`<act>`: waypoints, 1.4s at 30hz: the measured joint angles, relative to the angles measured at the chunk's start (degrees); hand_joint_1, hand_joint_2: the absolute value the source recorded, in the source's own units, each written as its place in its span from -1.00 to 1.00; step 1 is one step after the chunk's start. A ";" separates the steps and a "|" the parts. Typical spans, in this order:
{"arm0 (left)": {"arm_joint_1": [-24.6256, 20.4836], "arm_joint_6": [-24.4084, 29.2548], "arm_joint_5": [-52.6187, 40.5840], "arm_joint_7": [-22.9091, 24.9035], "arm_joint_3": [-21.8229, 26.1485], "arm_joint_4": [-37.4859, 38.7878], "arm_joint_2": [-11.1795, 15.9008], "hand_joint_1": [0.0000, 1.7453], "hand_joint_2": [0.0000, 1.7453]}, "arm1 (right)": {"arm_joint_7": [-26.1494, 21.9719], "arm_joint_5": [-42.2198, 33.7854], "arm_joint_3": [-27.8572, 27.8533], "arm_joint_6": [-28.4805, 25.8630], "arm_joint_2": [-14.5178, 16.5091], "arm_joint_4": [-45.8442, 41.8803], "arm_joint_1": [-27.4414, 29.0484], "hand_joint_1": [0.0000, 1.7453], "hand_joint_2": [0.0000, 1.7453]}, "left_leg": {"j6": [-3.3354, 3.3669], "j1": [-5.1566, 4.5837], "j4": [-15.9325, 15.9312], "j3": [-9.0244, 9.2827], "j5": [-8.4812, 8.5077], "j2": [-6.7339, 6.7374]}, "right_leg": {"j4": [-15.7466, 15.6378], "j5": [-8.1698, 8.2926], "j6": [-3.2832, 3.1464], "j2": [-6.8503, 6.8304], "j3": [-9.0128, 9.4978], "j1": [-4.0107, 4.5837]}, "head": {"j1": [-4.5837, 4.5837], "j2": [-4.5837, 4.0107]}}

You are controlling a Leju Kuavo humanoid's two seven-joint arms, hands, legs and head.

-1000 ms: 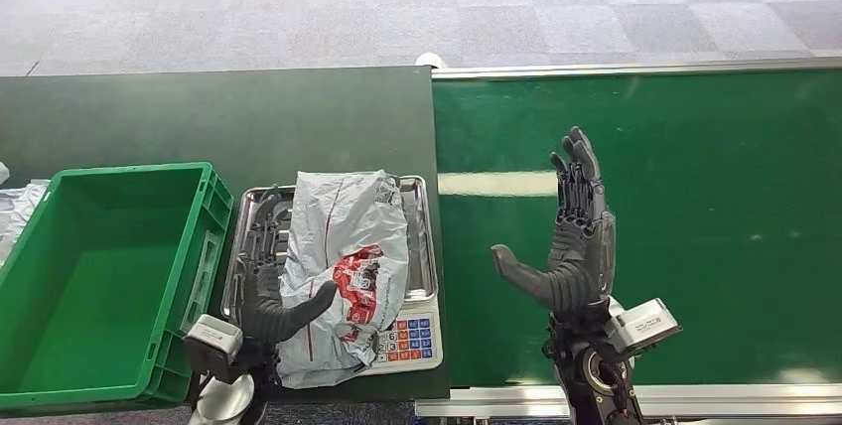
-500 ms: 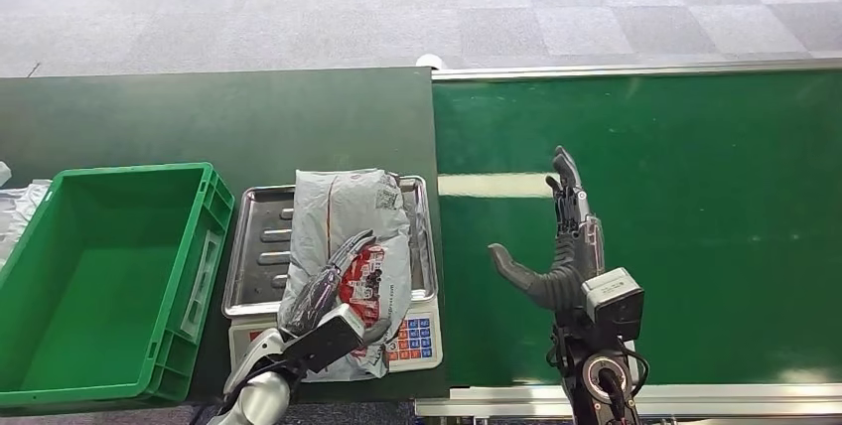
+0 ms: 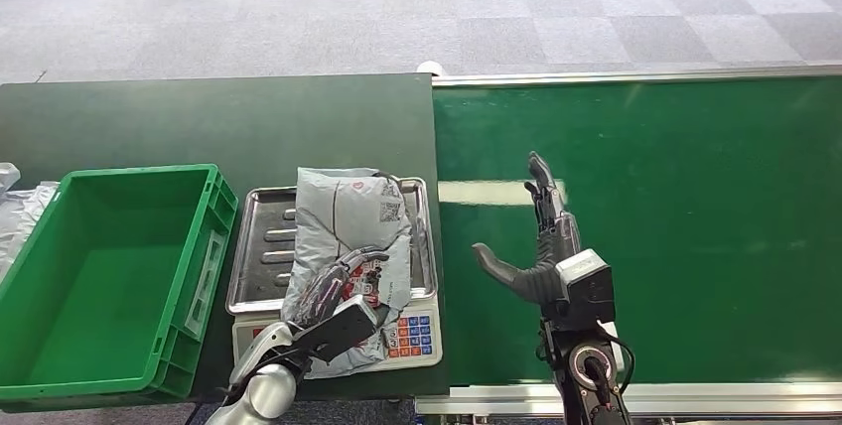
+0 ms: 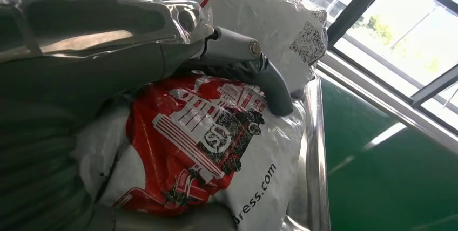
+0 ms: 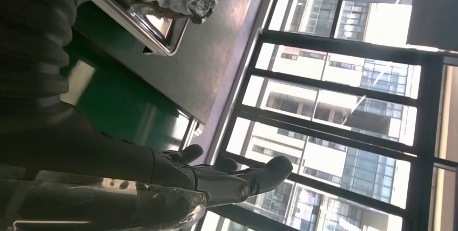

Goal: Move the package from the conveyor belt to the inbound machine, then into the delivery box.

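Head view: package on scale tray

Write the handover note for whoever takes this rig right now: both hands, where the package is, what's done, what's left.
Left hand: lying over the near end of the package, thumb on its top; a firm grip can't be confirmed.
Right hand: open, holding nothing, raised over the conveyor belt.
Package: grey mailer with red print, lying on the steel tray of the scale, the inbound machine.
Done: package is off the belt and on the scale.
Left: lift it and put it into the green box beside the scale.
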 joint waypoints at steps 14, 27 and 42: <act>1.88 4.43 6.39 -5.90 1.44 -1.52 -0.38 1.00 1.00 | -0.31 -0.55 0.00 0.49 0.02 1.27 -0.05 -1.00 1.00 | -0.01 0.00 0.02 -0.09 0.01 0.05 | 0.01 0.02 -0.01 0.02 -0.24 0.00 | -0.01 0.00; 4.41 12.02 13.76 -14.47 3.03 -5.73 -0.39 1.00 1.00 | -0.37 -0.87 -0.09 0.98 0.14 1.25 0.02 -1.00 1.00 | -0.01 0.00 0.05 -0.67 0.01 0.03 | 0.02 0.03 0.00 0.02 -0.82 0.00 | -0.01 0.00; 5.52 20.63 20.20 -21.69 4.95 -9.71 -0.90 1.00 1.00 | -0.74 -1.25 -0.22 0.95 0.15 1.25 0.72 -1.00 1.00 | -0.01 0.00 0.05 -0.87 0.01 0.03 | 0.02 0.03 0.00 0.02 -1.03 0.00 | -0.01 0.00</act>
